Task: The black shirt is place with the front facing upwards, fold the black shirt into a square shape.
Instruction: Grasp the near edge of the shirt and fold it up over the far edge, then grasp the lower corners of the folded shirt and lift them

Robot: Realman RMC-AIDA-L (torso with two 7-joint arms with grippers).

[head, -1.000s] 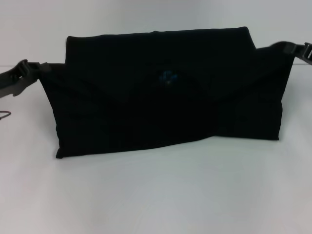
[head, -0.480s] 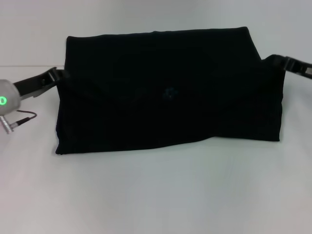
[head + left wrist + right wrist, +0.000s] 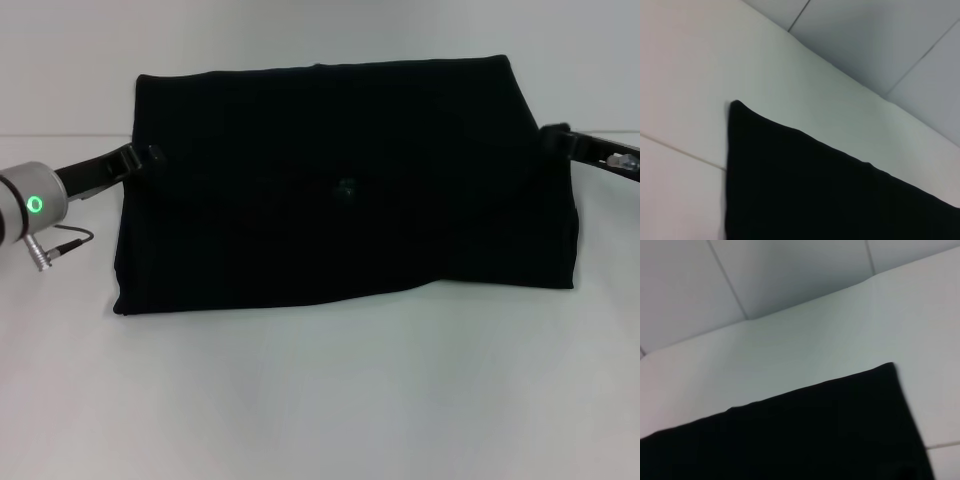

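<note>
On the white surface (image 3: 320, 400) before us lies the shirt (image 3: 345, 190), already doubled into a wide black rectangle. Its near edge runs a little crooked, dipping toward our left corner. A faint blue speck, likely the neck label, shows near the middle of the cloth.

Our left hand (image 3: 140, 158) reaches in at the shirt's left edge, about halfway up that side, touching or just against the cloth. Our right hand (image 3: 556, 136) meets the right edge at much the same height. Both hands are slightly open, but we cannot tell whether either has any cloth between its fingers: only dark tips show against dark fabric.

We judge the two hands are set at opposite ends because the shape is wide, not square. One more fold across its length would seem to be what is left.

The left wrist camera shows one far corner of the shirt (image 3: 805, 190) lying flat, and the right wrist camera shows the other corner (image 3: 840, 430), with the surface running back to a pale tiled wall (image 3: 790, 275).

Nothing stands in the way of a fold. A grey cable with a plug (image 3: 45, 255) trails off our left arm, clear of the cloth.
</note>
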